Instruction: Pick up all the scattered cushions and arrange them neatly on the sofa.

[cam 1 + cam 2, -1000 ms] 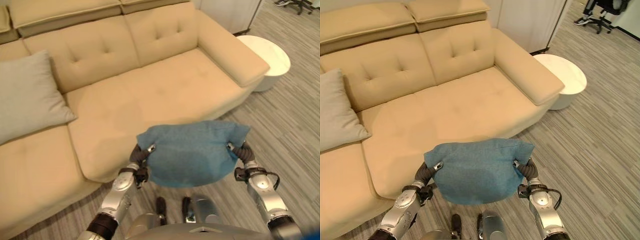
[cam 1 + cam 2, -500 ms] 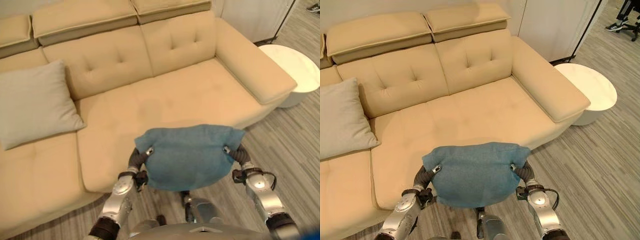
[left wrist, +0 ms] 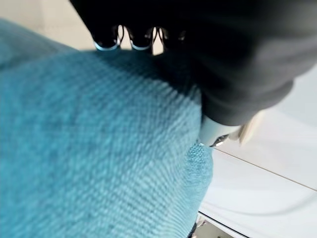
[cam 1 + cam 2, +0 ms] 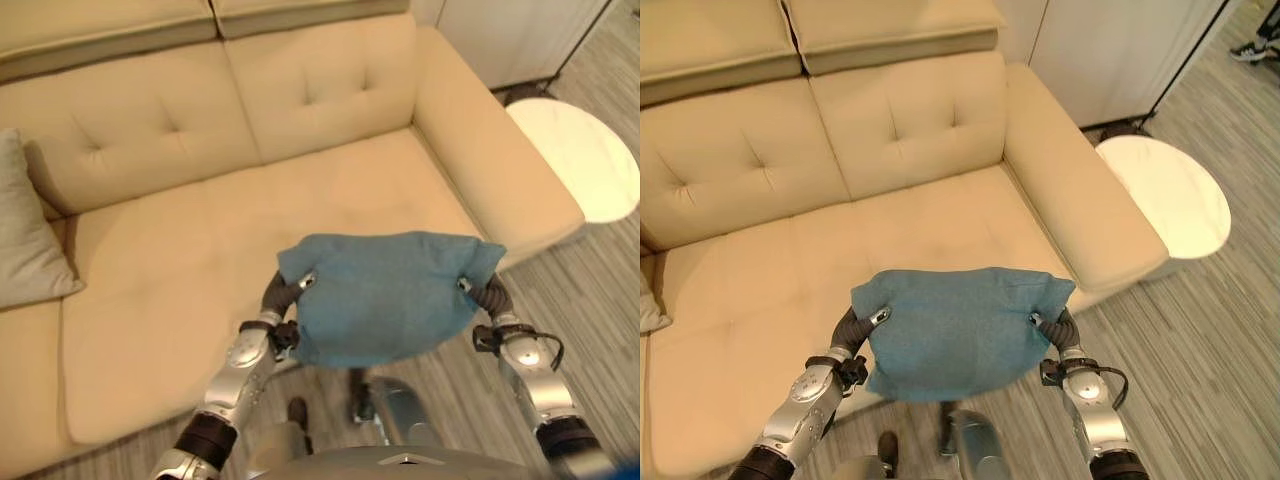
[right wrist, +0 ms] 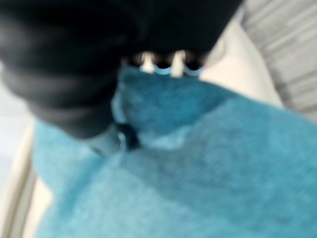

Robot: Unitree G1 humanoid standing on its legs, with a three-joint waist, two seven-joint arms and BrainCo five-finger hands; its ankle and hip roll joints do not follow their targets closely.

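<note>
A teal-blue cushion (image 4: 385, 295) is held in the air between both hands, in the lower centre of the head views, over the front edge of the sofa seat and the strip of floor before it. It is not resting on anything. The left hand (image 4: 285, 293) grips the cushion's left end, with the thumb laid on the top face near the corner. The right hand (image 4: 481, 291) grips the right end in the same manner, thumb on top. In each wrist view the fabric fills the space under the dark ribbed cover, and the fingers appear to curl over the cushion's edge, though the close range makes this hard to confirm finger by finger.

The beige sofa (image 4: 300, 130) spans the upper part of the frame. Its tufted back cushions run across the top and its right armrest (image 4: 1080, 210) slants down toward the middle right. The seat directly behind the held cushion is bare.

A light grey cushion (image 4: 25, 235) leans against the sofa back at the far left edge of the left eye view, resting on the seat, partly cut off by the frame.

A round white side table (image 4: 1165, 195) stands on the grey striped floor (image 4: 1200, 330) at the right, just beside the armrest's outer side. White cabinet fronts (image 4: 1110, 45) fill the upper right corner.
</note>
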